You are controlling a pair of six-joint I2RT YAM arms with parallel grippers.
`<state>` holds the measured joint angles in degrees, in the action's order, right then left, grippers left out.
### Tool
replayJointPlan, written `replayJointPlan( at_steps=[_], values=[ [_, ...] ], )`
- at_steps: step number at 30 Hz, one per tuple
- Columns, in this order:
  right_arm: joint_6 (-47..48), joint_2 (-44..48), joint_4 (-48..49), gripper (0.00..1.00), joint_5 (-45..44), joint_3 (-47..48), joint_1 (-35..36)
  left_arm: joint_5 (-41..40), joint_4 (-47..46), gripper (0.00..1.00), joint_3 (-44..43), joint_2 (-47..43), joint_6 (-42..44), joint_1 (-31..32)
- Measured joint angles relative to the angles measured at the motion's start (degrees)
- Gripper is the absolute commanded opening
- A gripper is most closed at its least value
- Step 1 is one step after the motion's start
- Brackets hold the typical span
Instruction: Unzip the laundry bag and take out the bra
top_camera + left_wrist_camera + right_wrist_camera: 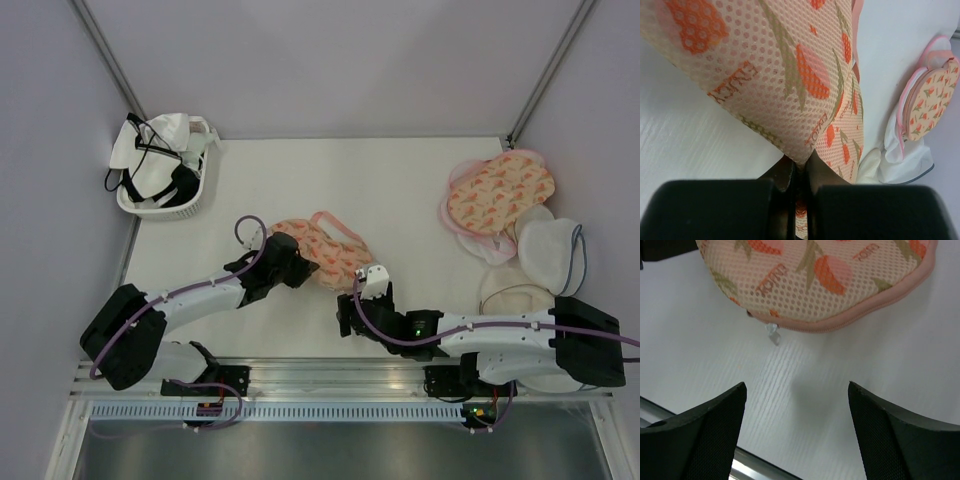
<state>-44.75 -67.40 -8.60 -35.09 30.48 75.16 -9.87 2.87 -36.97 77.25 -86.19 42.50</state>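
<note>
The peach laundry bag with orange-red print and pink zipper trim lies zipped in the middle of the table. My left gripper is shut on a fold of its mesh at the middle of its near edge, and the left wrist view shows the fabric pinched between the fingers. My right gripper is open and empty just in front of the bag's near edge, above the bare table. A small clear zipper pull hangs from the pink trim ahead of it. The bra is hidden.
A second peach pouch lies open at the back right, also seen in the left wrist view. White domed pouches sit beside it. A white basket with black-and-white garments stands at the back left. The metal rail marks the near edge.
</note>
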Motion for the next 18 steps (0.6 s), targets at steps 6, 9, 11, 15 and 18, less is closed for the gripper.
replayJointPlan(
  at_steps=[6, 9, 11, 15, 18],
  values=[
    [2.08, -4.7, 10.64, 0.73, -2.8, -0.24, 0.0, 2.43, 0.46, 0.02, 0.09, 0.0, -1.92, 0.0],
    [3.26, -6.51, 14.32, 0.54, -2.95, -0.24, -0.42, 3.28, 0.44, 0.02, 0.39, -0.02, -2.1, 0.0],
    [3.65, -7.28, 15.72, 0.44, -2.99, -0.24, -1.01, 3.93, 0.39, 0.02, 0.83, -0.22, -2.1, 0.0],
    [4.66, -7.37, 16.72, 0.1, -3.48, -0.22, -2.86, 4.02, 0.28, 0.02, 2.62, -1.79, -2.1, 0.0],
    [4.46, -7.02, 15.91, 0.0, -3.74, 0.02, -3.21, 4.02, -0.04, 0.02, 4.26, -3.06, -2.08, 0.0]
  ],
)
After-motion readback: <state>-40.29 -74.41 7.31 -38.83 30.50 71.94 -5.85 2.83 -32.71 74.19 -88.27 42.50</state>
